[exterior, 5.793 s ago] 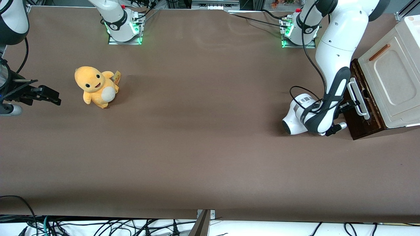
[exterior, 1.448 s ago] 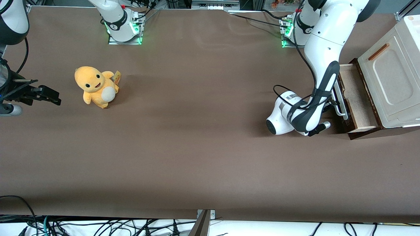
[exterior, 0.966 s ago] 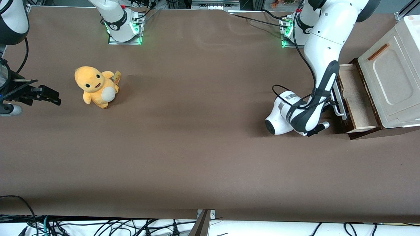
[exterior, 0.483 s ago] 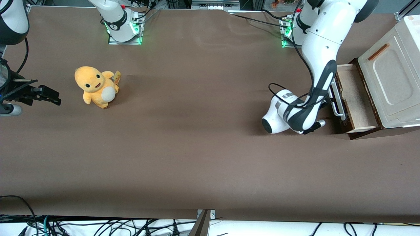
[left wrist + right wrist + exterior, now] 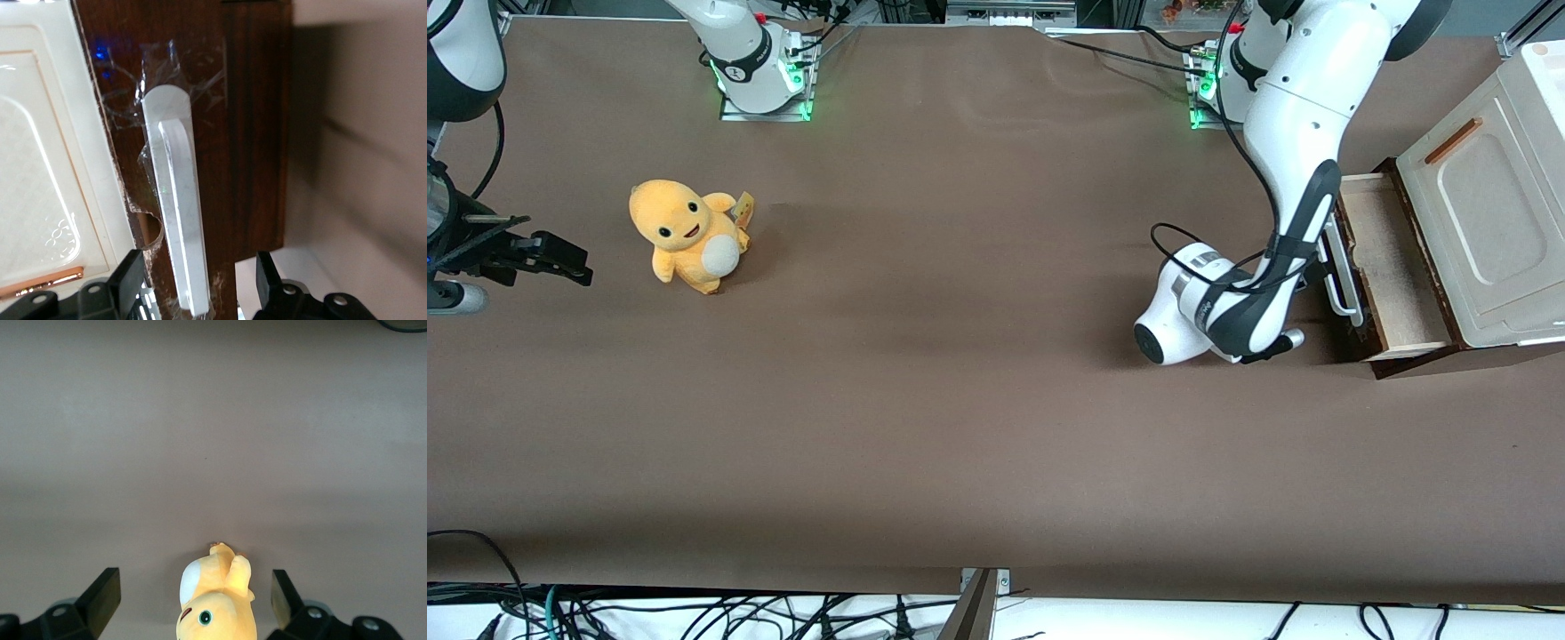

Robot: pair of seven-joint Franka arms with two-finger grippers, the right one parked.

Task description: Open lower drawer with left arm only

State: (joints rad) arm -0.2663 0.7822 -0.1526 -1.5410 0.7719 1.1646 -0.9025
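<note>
A: Start big. Where does everything sit on the counter (image 5: 960, 400)?

B: The left arm (image 5: 1303, 133) reaches down at the working arm's end, about three o'clock on the counter as the front camera sees it. Next to it stands the cabinet, whose cream panel (image 5: 1485, 213) has a thin orange-brown handle. Under that panel the lower drawer (image 5: 1392, 267) is pulled partly out, and its pale beige tray shows between the dark front and the cabinet.

A: And the jaws?

B: The jaws (image 5: 200, 293) stand released. In the wrist view one finger is on each side of the white loop handle (image 5: 177, 207), with a gap to the bar on both sides, so they grasp nothing.

A: So how far along is the job?

B: I judge it nearly done, since the drawer looks open by a good part of its depth.

A: What could go wrong from here?

B: The fingers straddle the handle. If the arm swings sideways before backing off, a finger could catch the bar and skew the drawer or shift the cabinet. A push forward would close the drawer.

A: Anything smaller?

B: A yellow plush toy (image 5: 685, 233) sits at nine o'clock, well apart.
</note>
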